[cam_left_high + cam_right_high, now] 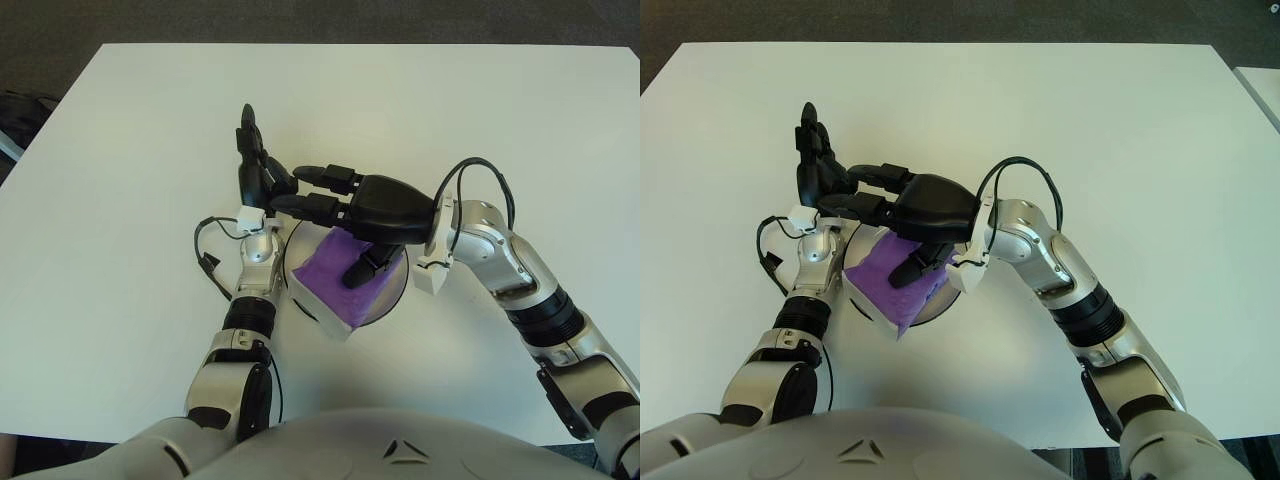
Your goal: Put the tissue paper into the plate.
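Observation:
A purple tissue pack (328, 288) with a white side lies tilted on the round plate (399, 287), its near left corner hanging over the rim. My right hand (318, 232) hovers over the pack. Its two long fingers (322, 176) stretch left past the plate, and its thumb (360, 270) points down onto the purple top. The hand is open, not clasped around the pack. My left hand (254, 170) stands upright just behind the plate's left edge with its fingers spread, holding nothing.
The plate sits near the front middle of a white table (480, 120). A black cable (207, 262) loops beside my left forearm. Dark floor borders the table's far edge.

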